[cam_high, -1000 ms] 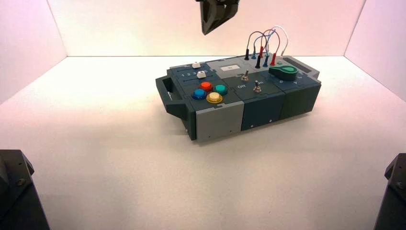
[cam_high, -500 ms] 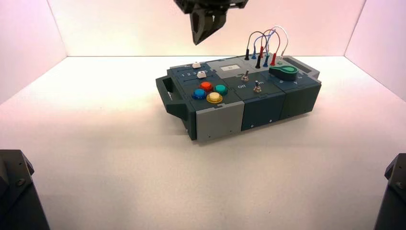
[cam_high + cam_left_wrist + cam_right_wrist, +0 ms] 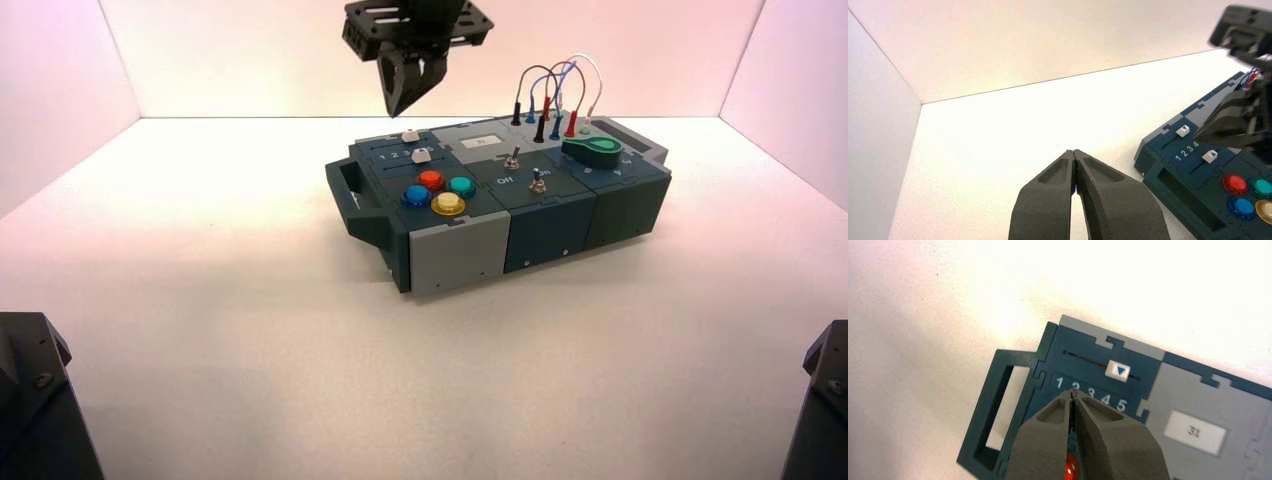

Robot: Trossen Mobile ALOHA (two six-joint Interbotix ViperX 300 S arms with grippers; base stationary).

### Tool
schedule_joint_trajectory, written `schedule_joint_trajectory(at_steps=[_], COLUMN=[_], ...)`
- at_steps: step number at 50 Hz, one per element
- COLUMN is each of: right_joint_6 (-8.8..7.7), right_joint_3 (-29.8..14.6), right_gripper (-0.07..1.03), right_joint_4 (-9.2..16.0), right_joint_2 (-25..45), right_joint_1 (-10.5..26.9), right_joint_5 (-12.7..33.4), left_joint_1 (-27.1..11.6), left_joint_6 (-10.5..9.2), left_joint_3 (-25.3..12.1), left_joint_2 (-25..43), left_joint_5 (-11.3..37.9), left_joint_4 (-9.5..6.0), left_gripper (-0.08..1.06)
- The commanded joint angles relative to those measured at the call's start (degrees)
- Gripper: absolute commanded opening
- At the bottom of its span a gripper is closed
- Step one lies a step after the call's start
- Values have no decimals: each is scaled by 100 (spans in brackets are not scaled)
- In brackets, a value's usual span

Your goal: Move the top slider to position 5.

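Right wrist view: right end effector hovers, tips together; ease down beyond the top slider's 1-side, then nudge gently toward 5

1. Right gripper: matte black, wedge-shaped, tapering fingers.
2. Left gripper: the same dark, faceted wedges (a matched pair).
3. Mount above the right gripper: black, pierced with small round holes.

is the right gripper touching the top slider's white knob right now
Apart: in the high view the right gripper hangs over the box's far edge, bright background showing between its tip and the white knob.
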Motion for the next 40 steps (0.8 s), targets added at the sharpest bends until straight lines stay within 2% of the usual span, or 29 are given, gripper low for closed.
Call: schedule_joint_trajectory(at_steps=[1,9,24,40], right_joint_6=[18,88,114,149], right_joint_3=[-299,-475,-756,-773], right_gripper=[-2,-2,-2,-2], right_joint_4=[26,26,9,-26], right_joint_2=[44,255,536,659], right_joint_1=[44,26,-35,-352], right_joint_5=[-18,-18,70,79], left_joint_1=[26,18,18,18], left_joint_6=[18,9,18,9], left_joint_3=[-132,-132,-149,-149], left_joint_2=[0,0,0,0], left_joint_5=[-53,-53,-62,-79], left_joint_4=[9,9,9,9], left_gripper=[-3,-3,-3,-3])
